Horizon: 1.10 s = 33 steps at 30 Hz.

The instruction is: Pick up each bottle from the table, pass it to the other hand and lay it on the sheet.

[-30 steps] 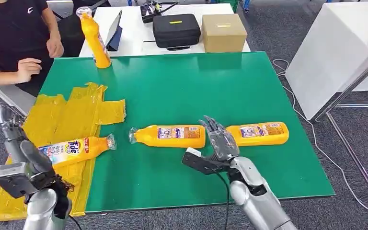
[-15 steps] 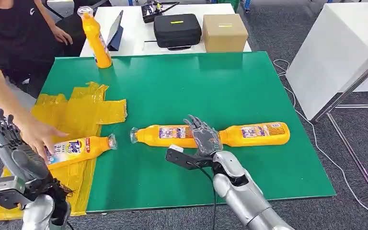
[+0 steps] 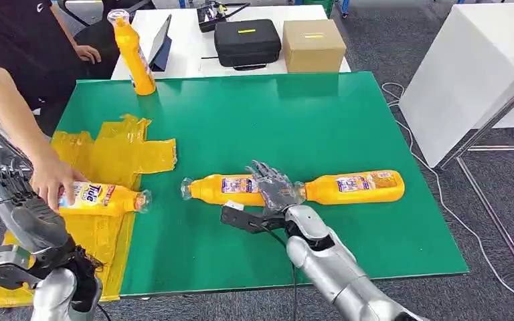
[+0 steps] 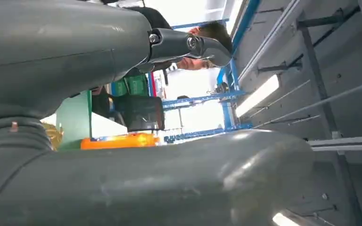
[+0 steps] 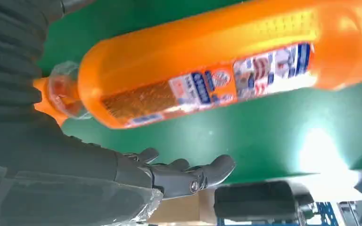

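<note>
We are spreading our right robot hand (image 3: pixel 276 187) over the middle bottle (image 3: pixel 231 190) (lying round-sided): clumsy closing may roll it away

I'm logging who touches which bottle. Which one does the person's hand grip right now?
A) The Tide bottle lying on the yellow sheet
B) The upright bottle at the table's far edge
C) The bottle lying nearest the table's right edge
A: the person's hand grips the Tide bottle lying on the yellow sheet.
</note>
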Tool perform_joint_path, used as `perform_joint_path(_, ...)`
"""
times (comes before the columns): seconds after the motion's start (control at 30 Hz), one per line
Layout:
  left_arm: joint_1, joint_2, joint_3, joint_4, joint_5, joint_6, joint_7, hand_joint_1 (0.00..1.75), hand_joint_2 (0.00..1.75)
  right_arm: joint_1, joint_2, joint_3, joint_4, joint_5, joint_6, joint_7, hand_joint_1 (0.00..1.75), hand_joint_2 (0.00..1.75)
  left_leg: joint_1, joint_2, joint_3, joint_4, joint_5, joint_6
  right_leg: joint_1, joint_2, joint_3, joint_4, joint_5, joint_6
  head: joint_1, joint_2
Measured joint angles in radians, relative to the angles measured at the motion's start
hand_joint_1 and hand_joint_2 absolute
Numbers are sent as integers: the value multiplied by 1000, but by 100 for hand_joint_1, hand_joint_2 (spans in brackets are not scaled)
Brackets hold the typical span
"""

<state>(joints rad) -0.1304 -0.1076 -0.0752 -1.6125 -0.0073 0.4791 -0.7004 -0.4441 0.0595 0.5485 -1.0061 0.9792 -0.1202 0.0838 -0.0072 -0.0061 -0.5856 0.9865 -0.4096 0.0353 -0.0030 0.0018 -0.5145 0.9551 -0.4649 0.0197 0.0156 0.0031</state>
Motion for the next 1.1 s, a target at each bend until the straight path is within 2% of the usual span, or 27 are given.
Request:
perform_joint_path(0.33, -2, 10, -10, 0, 20, -7, 0, 0, 0, -119, 48, 64, 282, 99, -68, 96, 0, 175, 0, 0, 0, 0, 0, 0, 0, 0, 0, 0, 0, 0, 0, 0)
perform_joint_path(0.7, -12, 13, -25, 0, 41, 2, 0, 0, 0, -199, 95, 98, 455, 197, -64, 185, 0, 175, 0, 1, 4, 0, 0, 0, 0, 0, 2, 0, 0, 0, 0, 0)
perform_joint_path(0.73, -12, 13, -25, 0, 43, 2, 0, 0, 0, -204, 98, 101, 465, 206, -65, 193, 10, 175, 0, 1, 4, 0, 0, 0, 0, 0, 3, 0, 0, 0, 0, 0)
perform_joint_path(0.77, -12, 13, -25, 0, 44, 2, 0, 0, 0, -209, 100, 103, 476, 211, -62, 200, 175, 175, 0, 1, 5, 0, 0, 0, 0, 0, 3, 0, 0, 0, 0, 0)
perform_joint_path(0.93, -12, 14, -25, 0, 56, 3, 0, 0, 0, -235, 111, 105, 532, 220, -6, 208, 175, 175, 0, 1, 8, 0, 0, 0, 0, 0, 6, 0, 0, 0, 0, 0)
perform_joint_path(1.1, -11, 14, -25, 0, 58, 10, 0, 0, 0, -251, 116, 109, 563, 224, 1, 199, 175, 175, 0, 0, 8, 0, 1, 0, 0, 0, 8, 0, 1, 0, 0, 0)
